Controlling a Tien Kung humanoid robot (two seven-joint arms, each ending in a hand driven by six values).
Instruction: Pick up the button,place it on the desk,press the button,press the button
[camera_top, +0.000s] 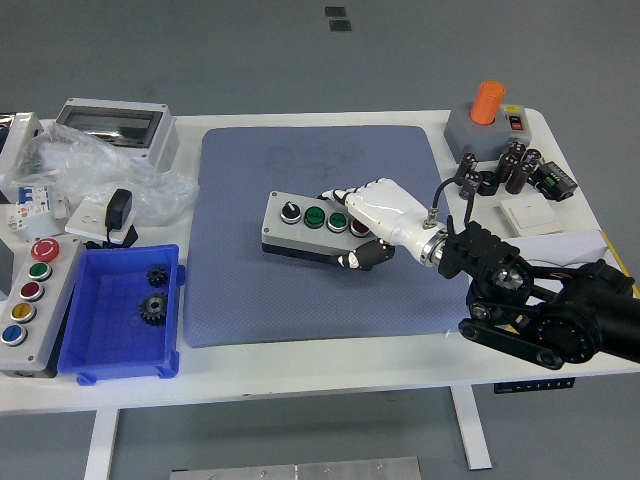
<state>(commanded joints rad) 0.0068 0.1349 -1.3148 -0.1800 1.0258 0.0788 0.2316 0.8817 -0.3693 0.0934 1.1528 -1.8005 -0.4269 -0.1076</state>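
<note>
White table (330, 370) carries a blue mat (300, 300), and the button box (308, 228) is now being lowered to the mat near its middle, so pick looks done but place does not. Right hand (372, 222) is clamped over the box's right end, thumb under the front edge (not released yet). Left: set the box down, let go, then both presses. Left hand not visible.

The white surface (330, 365) carries a blue-grey mat (300, 290) across its middle. Along the left edge lie a grey button panel (28, 305), a blue bin (118, 318), crumpled plastic wrap (95, 170) and a grey box (115, 128). At the far right corner stands a grey block with an orange knob (485, 118).
</note>
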